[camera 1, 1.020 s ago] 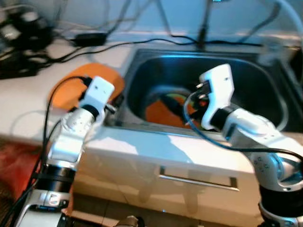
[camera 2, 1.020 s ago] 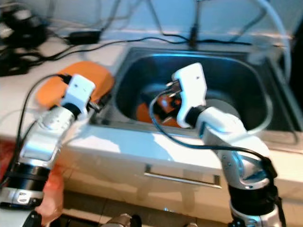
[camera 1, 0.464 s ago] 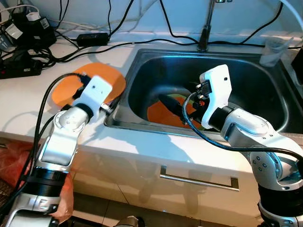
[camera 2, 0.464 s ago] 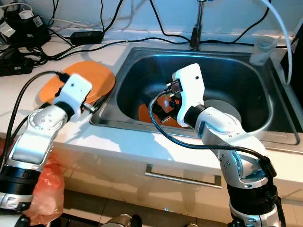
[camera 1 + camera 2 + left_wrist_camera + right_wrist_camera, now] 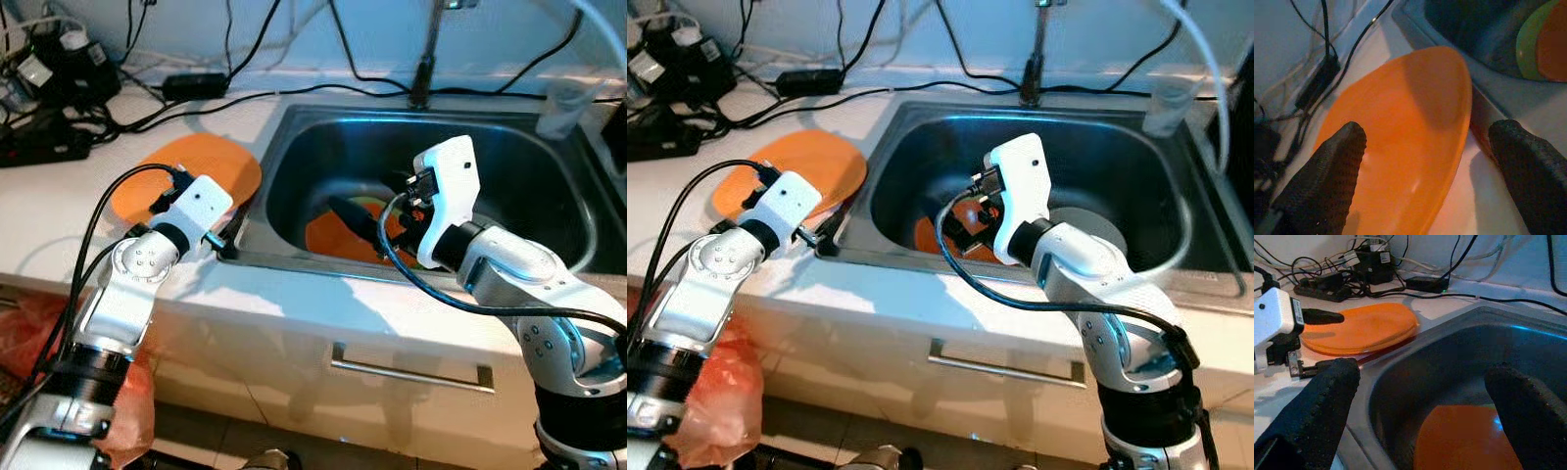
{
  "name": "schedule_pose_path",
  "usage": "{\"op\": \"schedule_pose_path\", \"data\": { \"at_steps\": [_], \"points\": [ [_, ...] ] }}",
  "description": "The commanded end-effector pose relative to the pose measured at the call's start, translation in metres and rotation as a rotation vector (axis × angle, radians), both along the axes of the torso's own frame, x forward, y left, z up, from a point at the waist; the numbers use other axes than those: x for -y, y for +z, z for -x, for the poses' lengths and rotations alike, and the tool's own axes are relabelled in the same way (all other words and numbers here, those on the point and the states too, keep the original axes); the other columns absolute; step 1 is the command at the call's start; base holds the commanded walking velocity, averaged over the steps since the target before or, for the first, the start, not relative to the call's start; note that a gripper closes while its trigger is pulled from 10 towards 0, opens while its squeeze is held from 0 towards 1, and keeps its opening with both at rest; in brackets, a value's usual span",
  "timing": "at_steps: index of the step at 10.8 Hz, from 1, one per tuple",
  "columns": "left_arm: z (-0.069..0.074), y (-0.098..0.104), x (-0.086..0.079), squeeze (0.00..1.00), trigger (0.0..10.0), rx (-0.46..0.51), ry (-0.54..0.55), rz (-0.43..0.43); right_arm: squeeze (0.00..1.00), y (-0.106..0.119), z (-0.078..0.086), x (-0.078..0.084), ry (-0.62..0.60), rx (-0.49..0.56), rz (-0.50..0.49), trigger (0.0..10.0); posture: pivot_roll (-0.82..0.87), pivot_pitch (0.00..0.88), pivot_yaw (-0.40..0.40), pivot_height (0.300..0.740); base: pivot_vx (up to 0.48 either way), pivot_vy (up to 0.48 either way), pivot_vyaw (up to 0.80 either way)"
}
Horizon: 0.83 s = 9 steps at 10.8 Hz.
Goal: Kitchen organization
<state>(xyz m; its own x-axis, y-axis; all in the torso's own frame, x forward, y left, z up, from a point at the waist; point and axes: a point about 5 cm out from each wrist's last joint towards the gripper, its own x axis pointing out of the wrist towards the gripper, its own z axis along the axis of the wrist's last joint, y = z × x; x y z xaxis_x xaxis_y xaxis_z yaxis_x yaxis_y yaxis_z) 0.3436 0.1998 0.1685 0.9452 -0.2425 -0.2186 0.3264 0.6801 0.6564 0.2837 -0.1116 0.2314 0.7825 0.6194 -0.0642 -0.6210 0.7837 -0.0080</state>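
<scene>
The flat round orange plate (image 5: 201,168) lies on the white desk (image 5: 59,211) left of the steel sink (image 5: 509,157); a second orange plate (image 5: 338,235) waits inside. From the left wrist, my left claw (image 5: 1425,171) gapes wide around the desk plate's rim. From the right wrist, my right claw (image 5: 1420,396) hangs open above the sink plate, not yet lifted.

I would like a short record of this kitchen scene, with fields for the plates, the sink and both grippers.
counter plate: orange plate lying on the white counter, beside the sink's left rim
sink: steel sink holding another orange dish with a green one under it
left gripper: left gripper open, fingers either side of the counter plate's edge
right gripper: right gripper open, over the sink
cup: clear cup at the sink's far right corner
</scene>
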Motion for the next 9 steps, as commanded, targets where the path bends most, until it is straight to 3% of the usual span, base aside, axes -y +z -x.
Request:
{"op": "schedule_pose_path", "data": {
  "at_steps": [1,5,9],
  "points": [
    [0.003,-0.027,-0.011,0.0,10.0,-0.105,0.028,-0.073,0.0,0.003,0.004,0.001,0.002,0.009,0.002,10.0,0.02,0.087,0.096,0.74,0.0,0.0,0.0],
    [-0.012,-0.026,-0.017,0.0,10.0,-0.075,-0.023,-0.218,0.0,0.004,0.008,0.003,-0.007,0.004,0.008,10.0,0.0,0.098,0.096,0.74,0.0,0.0,0.0],
    [-0.021,-0.022,-0.026,0.0,10.0,-0.066,0.006,-0.24,0.0,0.004,0.011,0.004,-0.015,0.001,0.007,10.0,-0.01,0.107,0.101,0.74,0.0,0.0,0.0]
  ]
}}
